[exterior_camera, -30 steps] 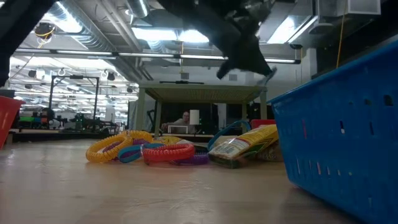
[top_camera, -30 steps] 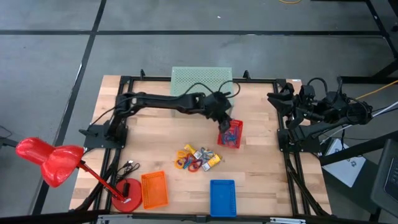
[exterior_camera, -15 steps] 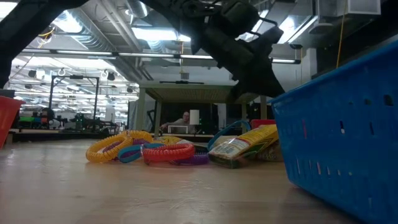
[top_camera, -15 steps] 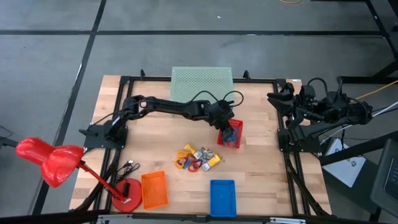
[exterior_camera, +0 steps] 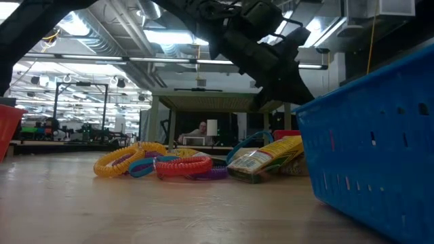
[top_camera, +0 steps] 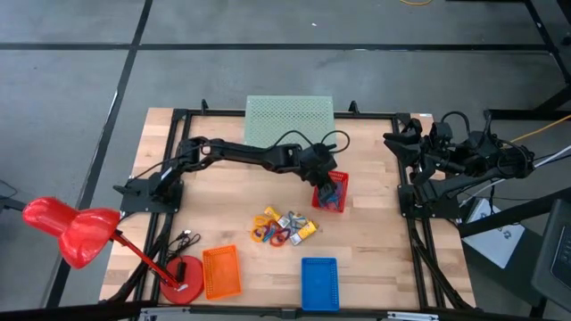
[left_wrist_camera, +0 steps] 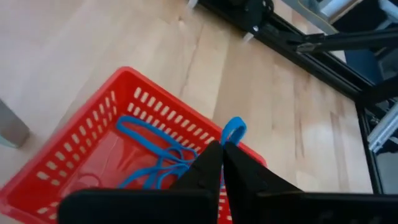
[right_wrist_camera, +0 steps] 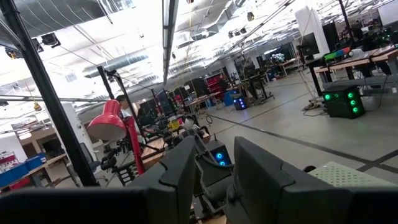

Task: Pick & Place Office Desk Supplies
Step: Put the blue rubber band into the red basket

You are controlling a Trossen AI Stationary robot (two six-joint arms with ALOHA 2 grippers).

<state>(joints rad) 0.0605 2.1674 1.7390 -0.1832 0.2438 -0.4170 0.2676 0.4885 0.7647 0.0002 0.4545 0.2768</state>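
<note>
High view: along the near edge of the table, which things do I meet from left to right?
Red desk lamp → orange basket → blue basket.

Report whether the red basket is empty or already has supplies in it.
Not empty. In the left wrist view, the red basket holds several blue rubber bands on its floor, and the left gripper pinches another blue rubber band above its rim.

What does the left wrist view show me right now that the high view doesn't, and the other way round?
Only the left wrist view: the left gripper pinching a blue rubber band over the red basket, with more blue bands lying inside. Only the high view: the pile of supplies, orange basket, blue basket, red lamp, and right gripper parked aside. Both: red basket, left gripper.
</note>
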